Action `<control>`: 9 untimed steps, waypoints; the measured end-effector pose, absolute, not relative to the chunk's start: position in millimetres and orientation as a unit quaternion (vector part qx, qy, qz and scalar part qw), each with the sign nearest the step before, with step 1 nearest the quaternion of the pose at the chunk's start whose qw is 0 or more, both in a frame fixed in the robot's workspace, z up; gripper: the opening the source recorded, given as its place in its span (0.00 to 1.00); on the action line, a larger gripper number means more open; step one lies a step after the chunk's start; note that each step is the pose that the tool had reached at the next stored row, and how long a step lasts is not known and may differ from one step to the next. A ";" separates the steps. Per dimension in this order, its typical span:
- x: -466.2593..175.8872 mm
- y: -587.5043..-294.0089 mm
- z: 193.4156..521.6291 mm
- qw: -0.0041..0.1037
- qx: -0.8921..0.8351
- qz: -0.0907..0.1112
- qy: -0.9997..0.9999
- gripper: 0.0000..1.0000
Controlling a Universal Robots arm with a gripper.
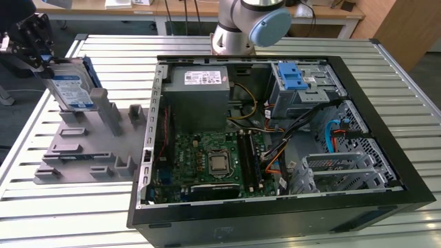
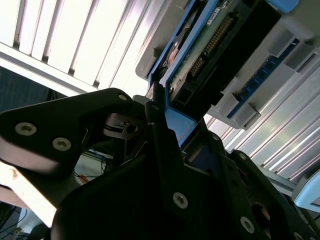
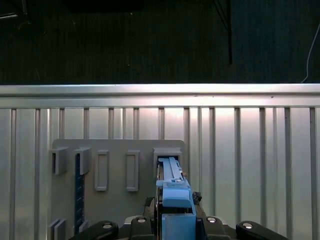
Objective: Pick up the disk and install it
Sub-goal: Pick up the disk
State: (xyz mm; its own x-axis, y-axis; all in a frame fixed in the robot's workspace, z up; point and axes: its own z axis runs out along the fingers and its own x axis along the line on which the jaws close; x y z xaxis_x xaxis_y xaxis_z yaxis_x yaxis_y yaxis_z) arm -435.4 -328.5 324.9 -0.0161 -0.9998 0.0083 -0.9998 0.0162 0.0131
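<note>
The disk (image 1: 72, 89), silver with a white-and-blue label and a blue frame, stands on edge at the back of the grey slotted fixture (image 1: 76, 155), at the exterior view's left. My black gripper (image 1: 44, 66) is at its upper edge, shut on the disk. In the second wrist view the fingers (image 2: 159, 125) press the blue frame of the disk (image 2: 215, 45). In the first wrist view the disk's blue edge (image 3: 172, 186) rises from the gripper (image 3: 175, 220) toward a fixture slot (image 3: 167, 152). I cannot tell whether the disk's bottom still rests in the slot.
The open computer case (image 1: 375, 204) lies on the slatted metal table (image 1: 386, 57). It holds a grey power supply (image 1: 200, 88), a motherboard (image 1: 214, 160) and a silver drive cage with a blue latch (image 1: 293, 77). The arm's base (image 1: 245, 26) stands behind the case.
</note>
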 end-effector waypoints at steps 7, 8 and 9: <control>-435.4 -328.5 327.7 0.008 0.701 -0.002 -0.713 0.36; -435.4 -328.5 327.7 0.007 0.701 -0.002 -0.713 0.36; -435.4 -328.5 327.7 0.007 0.701 -0.002 -0.713 0.36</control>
State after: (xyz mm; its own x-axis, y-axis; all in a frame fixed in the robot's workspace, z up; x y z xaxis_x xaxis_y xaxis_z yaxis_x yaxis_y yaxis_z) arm -435.4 -328.5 327.7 -0.0162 -0.9998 0.0082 -0.9998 0.0163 0.0127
